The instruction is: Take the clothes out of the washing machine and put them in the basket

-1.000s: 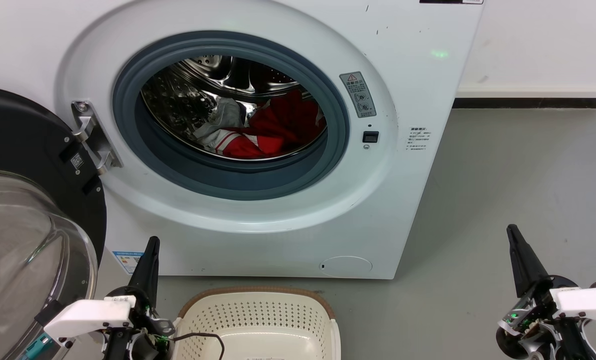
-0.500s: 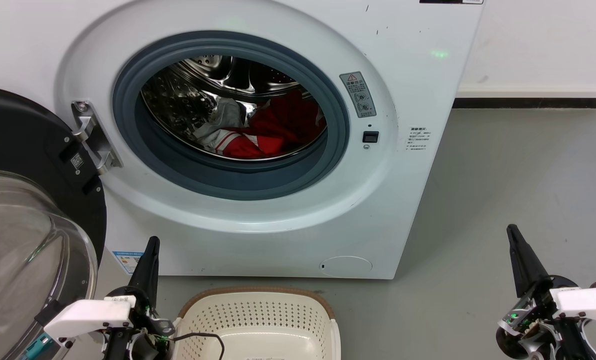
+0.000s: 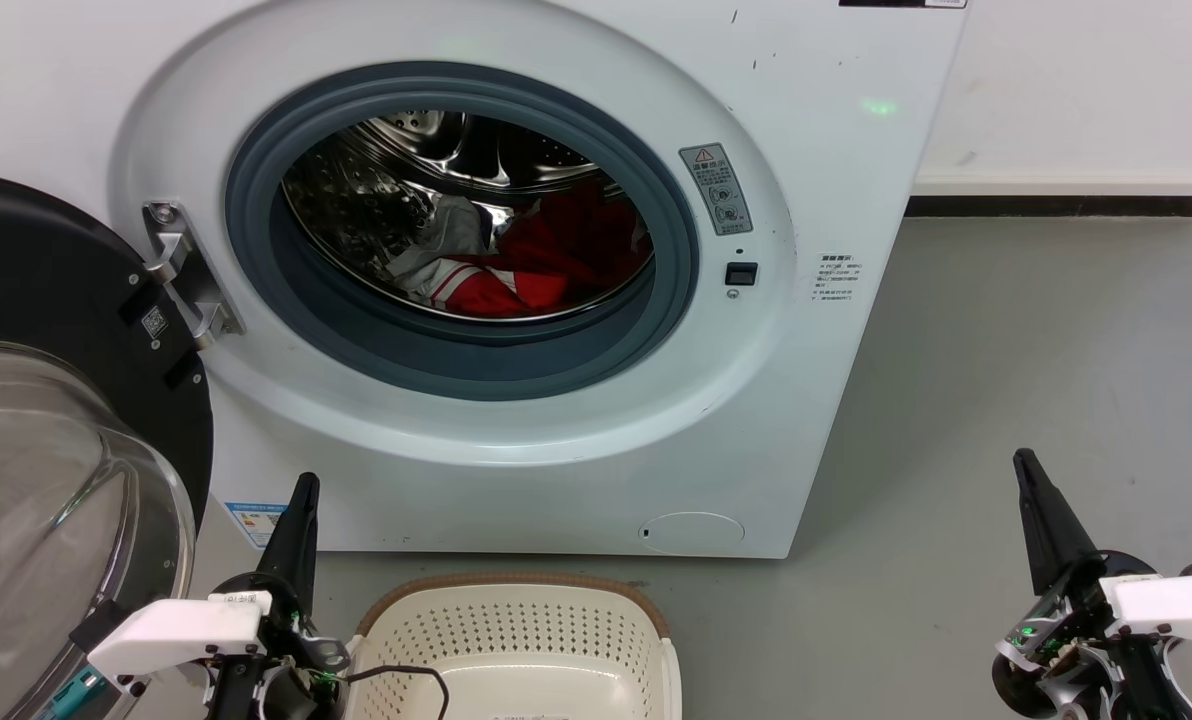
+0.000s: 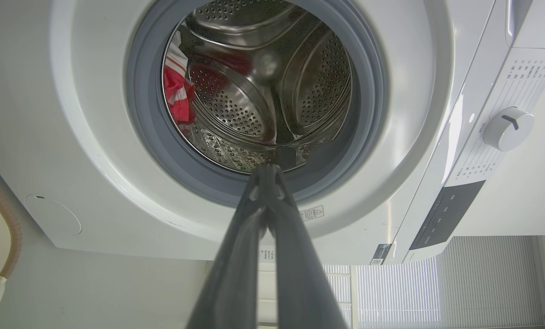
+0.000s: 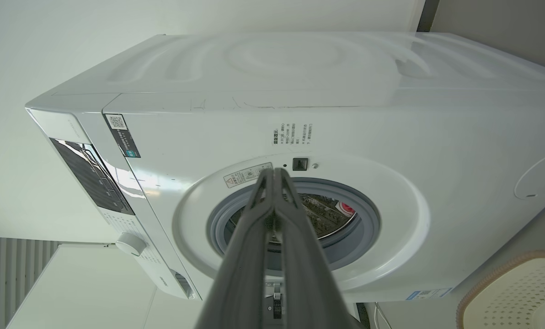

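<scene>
The white washing machine (image 3: 836, 160) stands with its door (image 3: 46, 420) swung open to the left. Inside the steel drum lie the clothes (image 3: 546, 255): red garments with white stripes and a whitish-grey piece (image 3: 446, 235). A bit of red cloth (image 4: 176, 91) also shows in the left wrist view. The cream basket (image 3: 516, 640) with a brown rim sits on the floor in front of the machine, empty. My left gripper (image 3: 304, 490) is shut just left of the basket. My right gripper (image 3: 1024, 465) is shut over the floor to the right. Neither holds anything.
Grey floor (image 3: 1036, 350) lies to the right of the machine, up to a white wall with a dark skirting (image 3: 1056, 205). The open door's glass bowl (image 3: 56, 500) bulges out close beside my left arm. A black cable (image 3: 406, 675) hangs over the basket's left edge.
</scene>
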Robot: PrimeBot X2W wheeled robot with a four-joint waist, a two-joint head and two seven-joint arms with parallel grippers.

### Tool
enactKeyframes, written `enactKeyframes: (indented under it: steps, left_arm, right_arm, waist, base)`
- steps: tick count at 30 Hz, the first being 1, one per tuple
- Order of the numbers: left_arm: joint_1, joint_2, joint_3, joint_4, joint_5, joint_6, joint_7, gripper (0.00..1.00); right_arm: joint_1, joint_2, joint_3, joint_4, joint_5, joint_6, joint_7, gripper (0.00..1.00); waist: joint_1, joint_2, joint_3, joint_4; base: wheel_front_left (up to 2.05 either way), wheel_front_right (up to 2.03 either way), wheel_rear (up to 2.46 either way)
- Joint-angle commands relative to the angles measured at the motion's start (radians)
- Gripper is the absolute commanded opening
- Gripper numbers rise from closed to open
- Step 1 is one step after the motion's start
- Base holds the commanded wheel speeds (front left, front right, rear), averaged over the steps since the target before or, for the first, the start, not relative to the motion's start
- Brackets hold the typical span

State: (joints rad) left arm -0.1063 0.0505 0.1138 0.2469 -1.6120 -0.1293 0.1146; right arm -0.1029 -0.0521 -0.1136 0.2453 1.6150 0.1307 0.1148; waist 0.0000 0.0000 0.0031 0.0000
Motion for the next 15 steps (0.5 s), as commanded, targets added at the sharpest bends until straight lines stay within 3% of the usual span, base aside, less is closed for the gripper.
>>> enactKeyframes:
  steps: [1, 9, 10, 15]
  left_arm:
    - [-0.005, -0.001, 0.002, -0.004, -0.002, -0.004, 0.002, 0.0]
    - [-0.005, -0.001, 0.002, -0.004, -0.002, -0.004, 0.002, 0.0]
    - [0.0, 0.0, 0.0, 0.0, 0.0, 0.0, 0.0, 1.0]
    - [0.003, 0.0, -0.019, 0.0, 0.009, 0.0, -0.02, 1.0]
  right_arm:
    - [-0.013, 0.003, 0.001, 0.001, -0.005, 0.0, -0.001, 0.0]
    - [-0.013, 0.003, 0.001, 0.001, -0.005, 0.0, -0.001, 0.0]
    - [0.0, 0.0, 0.0, 0.0, 0.0, 0.0, 0.0, 1.0]
    - [0.009, 0.0, 0.013, -0.01, -0.005, 0.0, -0.021, 1.0]
  waist:
    - [0.0, 0.0, 0.0, 0.0]
    - [0.0, 0.0, 0.0, 0.0]
    - [0.0, 0.0, 0.0, 0.0]
    - [0.0, 0.0, 0.0, -0.001]
  base:
    - [0.0, 0.0, 0.0]
    - [0.0, 0.0, 0.0]
    - [0.0, 0.0, 0.0]
    - [0.0, 0.0, 0.0]
